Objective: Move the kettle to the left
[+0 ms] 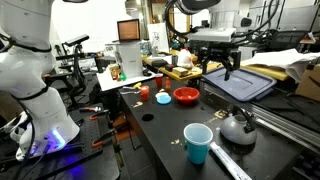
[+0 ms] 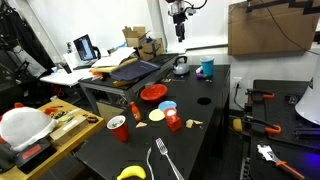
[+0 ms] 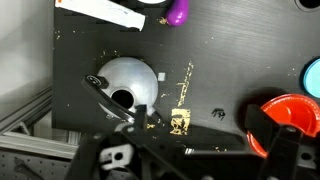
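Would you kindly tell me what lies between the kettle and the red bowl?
In the wrist view, only black tabletop with a few small yellowish patches, a small dark scrap and a small pale piece lies between the kettle and the red bowl.

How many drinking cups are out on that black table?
3: a light-blue cup beside the kettle, and two red cups near the opposite end of the table. Clutter may hide others.

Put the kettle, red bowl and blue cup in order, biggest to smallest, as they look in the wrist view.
1. kettle, mostly seen.
2. red bowl, partly hidden, so it might match the kettle.
3. blue cup, only a sliver at the edge, so unsure.
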{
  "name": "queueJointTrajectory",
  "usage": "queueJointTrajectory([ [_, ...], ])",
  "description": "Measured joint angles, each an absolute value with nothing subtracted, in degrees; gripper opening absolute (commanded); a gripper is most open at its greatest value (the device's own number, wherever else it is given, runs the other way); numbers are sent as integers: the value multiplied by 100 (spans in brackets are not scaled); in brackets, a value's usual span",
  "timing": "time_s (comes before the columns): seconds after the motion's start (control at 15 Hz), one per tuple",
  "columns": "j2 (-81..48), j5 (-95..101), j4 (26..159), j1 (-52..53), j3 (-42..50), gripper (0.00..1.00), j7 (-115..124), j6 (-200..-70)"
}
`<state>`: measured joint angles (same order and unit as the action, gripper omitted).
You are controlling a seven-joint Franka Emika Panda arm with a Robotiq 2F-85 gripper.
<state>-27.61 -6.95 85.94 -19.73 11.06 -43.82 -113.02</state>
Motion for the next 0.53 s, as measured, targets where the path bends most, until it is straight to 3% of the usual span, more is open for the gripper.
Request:
queueJointTrajectory([
  [0.53,-3368,-362,7773,-2239,894,100,-4627,-11106],
])
